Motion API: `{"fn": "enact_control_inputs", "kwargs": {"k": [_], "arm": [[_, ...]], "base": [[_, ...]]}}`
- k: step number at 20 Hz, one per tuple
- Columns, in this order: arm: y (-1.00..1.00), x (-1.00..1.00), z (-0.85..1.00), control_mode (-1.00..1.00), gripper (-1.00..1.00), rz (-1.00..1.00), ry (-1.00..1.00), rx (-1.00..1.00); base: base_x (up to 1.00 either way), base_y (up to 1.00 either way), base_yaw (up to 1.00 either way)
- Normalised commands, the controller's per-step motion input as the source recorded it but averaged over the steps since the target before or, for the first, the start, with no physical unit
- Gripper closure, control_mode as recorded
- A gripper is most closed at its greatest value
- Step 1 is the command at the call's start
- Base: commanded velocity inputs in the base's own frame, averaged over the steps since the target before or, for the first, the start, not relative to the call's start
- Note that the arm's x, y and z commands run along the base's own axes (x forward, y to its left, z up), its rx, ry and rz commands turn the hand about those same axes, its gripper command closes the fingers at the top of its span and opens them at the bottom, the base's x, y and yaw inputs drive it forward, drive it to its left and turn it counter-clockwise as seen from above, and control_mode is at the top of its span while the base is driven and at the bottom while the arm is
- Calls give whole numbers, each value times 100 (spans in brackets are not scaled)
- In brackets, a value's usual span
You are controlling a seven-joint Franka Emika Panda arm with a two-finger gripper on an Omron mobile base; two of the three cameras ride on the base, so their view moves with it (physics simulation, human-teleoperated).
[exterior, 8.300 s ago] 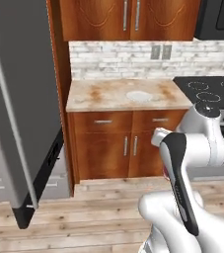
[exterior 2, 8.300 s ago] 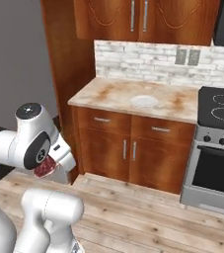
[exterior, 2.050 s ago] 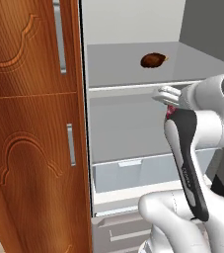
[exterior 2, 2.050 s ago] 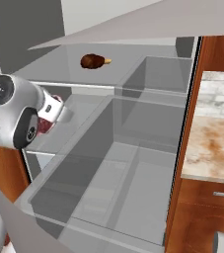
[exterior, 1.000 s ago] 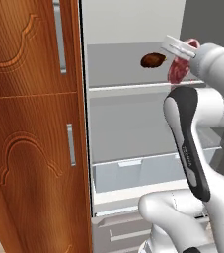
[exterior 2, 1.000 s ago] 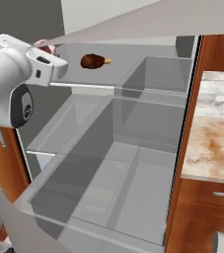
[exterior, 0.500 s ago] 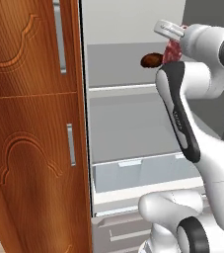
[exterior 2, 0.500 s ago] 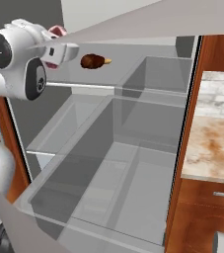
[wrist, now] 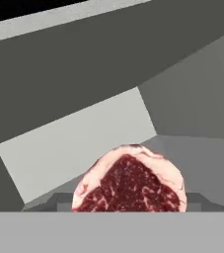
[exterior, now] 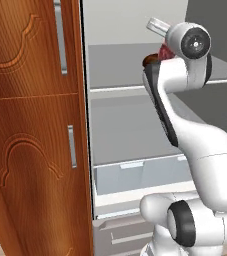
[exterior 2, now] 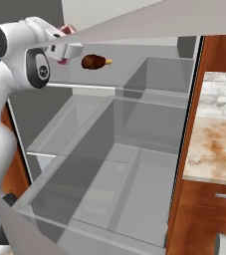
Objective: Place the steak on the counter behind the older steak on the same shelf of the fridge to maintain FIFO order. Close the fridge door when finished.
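My gripper [exterior 2: 64, 46] is shut on the steak [wrist: 130, 185], a bright red slab with a white fat rim that sits close before the hand camera. Red edges of the steak [exterior 2: 68, 30] stick out by the white hand, and it peeks from behind the wrist [exterior: 166, 51]. The hand is up at the fridge's [exterior: 125, 130] upper shelf [exterior: 115, 89], just left of the older steak [exterior 2: 93, 62], a dark brown-red oval lying on that shelf [exterior 2: 79, 85]. My arm partly hides the older steak [exterior: 150, 60]. The counter [exterior 2: 214, 144] lies to the fridge's right.
A tall brown wooden cabinet [exterior: 35, 125] stands tight against the fridge's left side. Below the upper shelf are a lower shelf and a translucent crisper bin [exterior 2: 129, 189]. Handled grey drawers [exterior: 120, 232] sit at the fridge's bottom.
The arm has lifted the steak from the middle of the fridge opening to the upper shelf and carried it inward, close beside the older steak. The older steak has stayed put.
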Motion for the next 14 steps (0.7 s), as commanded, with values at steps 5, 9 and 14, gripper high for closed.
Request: {"fn": "enact_control_inputs", "kwargs": {"k": [5,9,14], "arm": [[0,47,0,-100,100,-14,9,16],[0,46,0,-100,100,-9,3,16],[0,38,-1,-100,100,1,-2,14]], "base": [[0,0,0],[0,0,0],[0,0,0]]}}
